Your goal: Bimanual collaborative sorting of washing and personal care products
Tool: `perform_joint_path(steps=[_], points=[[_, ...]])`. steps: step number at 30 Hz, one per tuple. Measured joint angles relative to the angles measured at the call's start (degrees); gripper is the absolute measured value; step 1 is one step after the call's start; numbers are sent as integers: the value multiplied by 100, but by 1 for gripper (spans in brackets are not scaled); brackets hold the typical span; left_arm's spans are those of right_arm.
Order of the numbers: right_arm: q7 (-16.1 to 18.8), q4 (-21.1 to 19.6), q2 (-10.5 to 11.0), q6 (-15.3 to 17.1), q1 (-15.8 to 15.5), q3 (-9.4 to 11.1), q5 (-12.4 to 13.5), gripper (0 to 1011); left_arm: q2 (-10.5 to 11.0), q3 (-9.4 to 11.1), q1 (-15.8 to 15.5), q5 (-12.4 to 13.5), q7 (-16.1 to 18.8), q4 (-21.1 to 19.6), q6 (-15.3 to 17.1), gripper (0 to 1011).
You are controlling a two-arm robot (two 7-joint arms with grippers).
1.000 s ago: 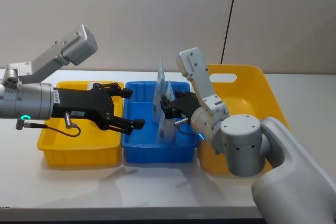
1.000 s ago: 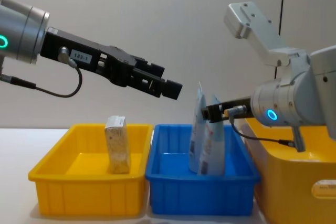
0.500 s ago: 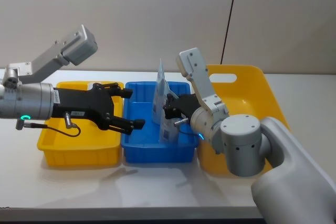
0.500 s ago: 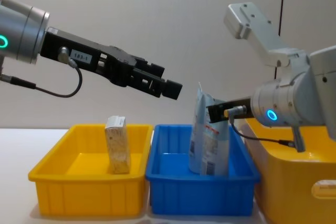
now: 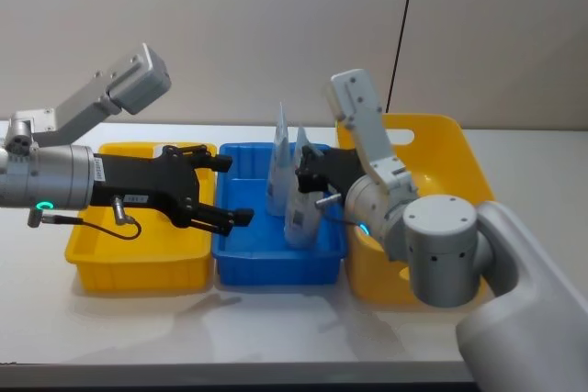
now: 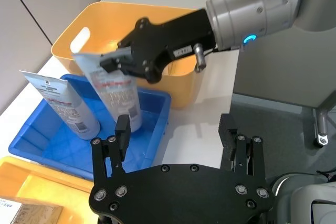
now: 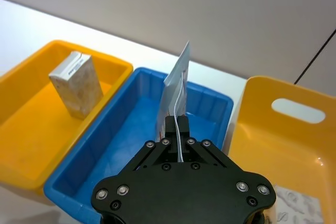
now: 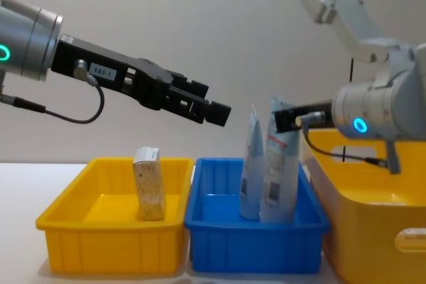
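Over by the tabletop's (image 5: 276, 319) left edge, the small yellow bin (image 5: 101, 259) holds the beige carton (image 8: 149, 193), standing upright, alone in there. Above that bin's inner side hangs the left claw (image 5: 226, 190), fingers spread wide and holding nothing, reaching toward the blue bin (image 5: 248, 263). In the blue bin, mid-tabletop, two pale tapered tubes stand cap down: the first tube (image 5: 278, 167) leans at the back, and the second tube (image 5: 303, 199) stands just beside it, nearer the bin's right wall. The right claw (image 5: 308, 172) is clamped narrow on that second tube's flat top edge, the tube's base down inside the bin. Toward the right edge sits the big yellow tub (image 5: 441, 149), touching the blue bin, with a white printed pack (image 7: 296, 204) lying in its bottom.
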Motion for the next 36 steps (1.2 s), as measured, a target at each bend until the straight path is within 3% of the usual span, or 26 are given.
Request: perform_joint_path(steps=[22, 36], points=[[-65, -1302, 55, 47, -198, 554, 157, 0, 0, 0, 0, 0, 0, 0, 0, 1001], [-236, -1474, 145, -114, -96, 988, 87, 0, 0, 0, 0, 0, 0, 0, 0, 1001]])
